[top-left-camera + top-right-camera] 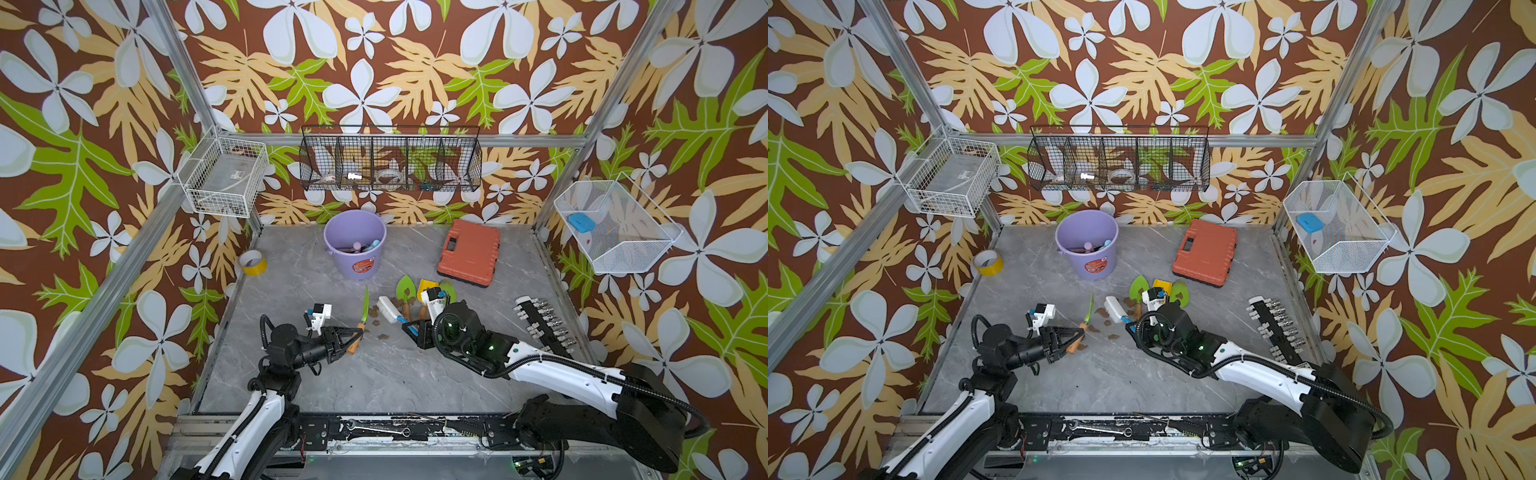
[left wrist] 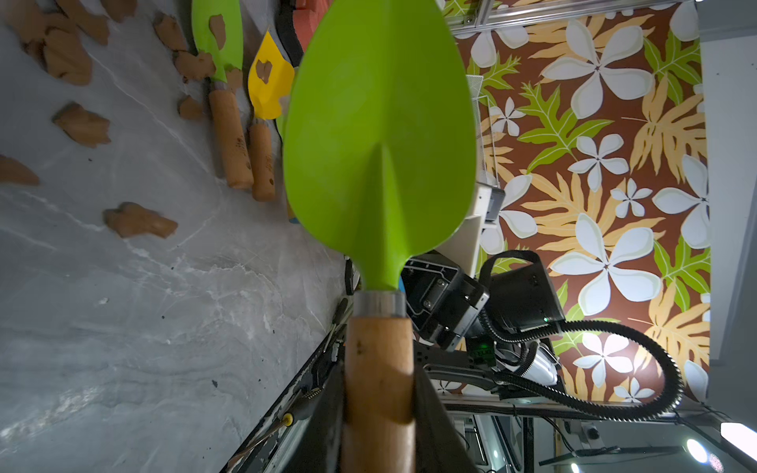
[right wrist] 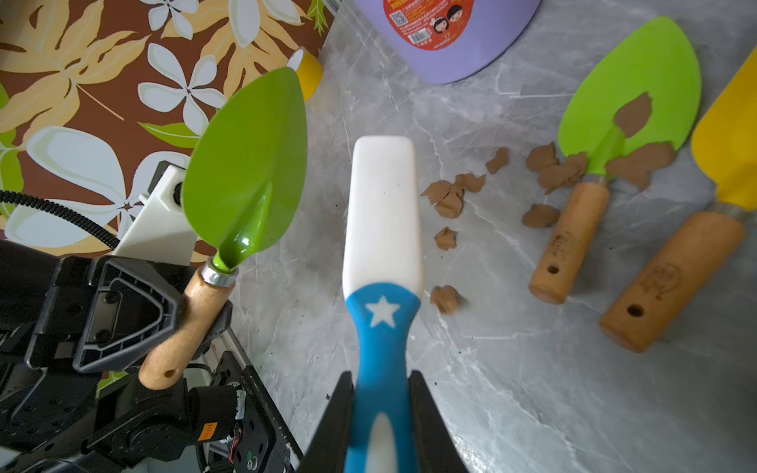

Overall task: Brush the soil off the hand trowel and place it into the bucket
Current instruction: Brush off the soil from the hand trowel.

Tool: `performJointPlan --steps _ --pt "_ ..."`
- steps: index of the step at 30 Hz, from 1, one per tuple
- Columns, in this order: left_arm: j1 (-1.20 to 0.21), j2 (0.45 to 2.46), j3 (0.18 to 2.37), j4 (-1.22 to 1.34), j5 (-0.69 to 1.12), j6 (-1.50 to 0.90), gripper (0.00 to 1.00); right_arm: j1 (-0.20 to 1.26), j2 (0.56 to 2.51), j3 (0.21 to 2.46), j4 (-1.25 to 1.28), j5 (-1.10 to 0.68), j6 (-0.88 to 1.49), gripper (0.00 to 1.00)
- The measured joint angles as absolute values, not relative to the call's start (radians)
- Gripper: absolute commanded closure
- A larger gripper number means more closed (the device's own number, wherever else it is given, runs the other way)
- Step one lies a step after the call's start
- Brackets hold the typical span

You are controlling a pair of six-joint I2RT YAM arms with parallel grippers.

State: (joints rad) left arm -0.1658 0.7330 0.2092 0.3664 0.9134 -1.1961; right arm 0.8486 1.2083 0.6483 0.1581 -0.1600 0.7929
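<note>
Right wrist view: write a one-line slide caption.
The right gripper holds a blue-and-white brush beside the clean green trowel in the left gripper; soil clumps litter the table.

In the right wrist view the bucket [image 3: 458,61] is cut off at the edge, and only its lower wall and sticker [image 3: 428,20] show. Near the bucket, the yellow trowel [image 3: 729,155] runs out of frame. The brush [image 3: 383,213] hides its bristles under its white back. In both top views the bucket's contents [image 1: 360,247] are too small to tell.
</note>
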Motion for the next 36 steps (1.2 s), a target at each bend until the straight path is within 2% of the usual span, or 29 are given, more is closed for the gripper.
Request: performJointPlan --steps 4,9,13,18,23,29,33,36 --pt "-0.225 0.824 0.424 -0.023 0.693 -0.932 1.0 0.85 1.118 0.69 0.069 -0.081 0.737 1.0" --pt "-0.501 0.982 0.68 -0.446 0.382 -0.764 1.0 0.851 1.107 0.805 -0.016 -0.037 0.645 1.0" --pt "-0.606 1.038 0.838 -0.614 0.133 -0.671 1.0 0.863 1.188 0.885 -0.11 -0.107 0.574 1.0" --pt "-0.662 1.071 0.889 -0.741 -0.056 -0.599 1.0 0.952 1.26 0.921 -0.186 -0.169 0.515 1.0" --pt "-0.744 1.103 0.897 -0.804 -0.152 -0.574 1.0 0.998 1.378 1.006 -0.214 -0.177 0.47 1.0" --pt "-0.789 1.106 0.897 -0.865 -0.206 -0.572 1.0 0.998 1.511 1.088 -0.258 -0.03 0.424 1.0" --pt "-0.791 1.091 0.895 -0.875 -0.212 -0.572 1.0 0.992 1.48 1.087 -0.262 0.049 0.401 1.0" --pt "-0.791 1.091 0.895 -0.866 -0.213 -0.572 1.0 1.036 1.449 1.083 -0.245 0.018 0.368 1.0"
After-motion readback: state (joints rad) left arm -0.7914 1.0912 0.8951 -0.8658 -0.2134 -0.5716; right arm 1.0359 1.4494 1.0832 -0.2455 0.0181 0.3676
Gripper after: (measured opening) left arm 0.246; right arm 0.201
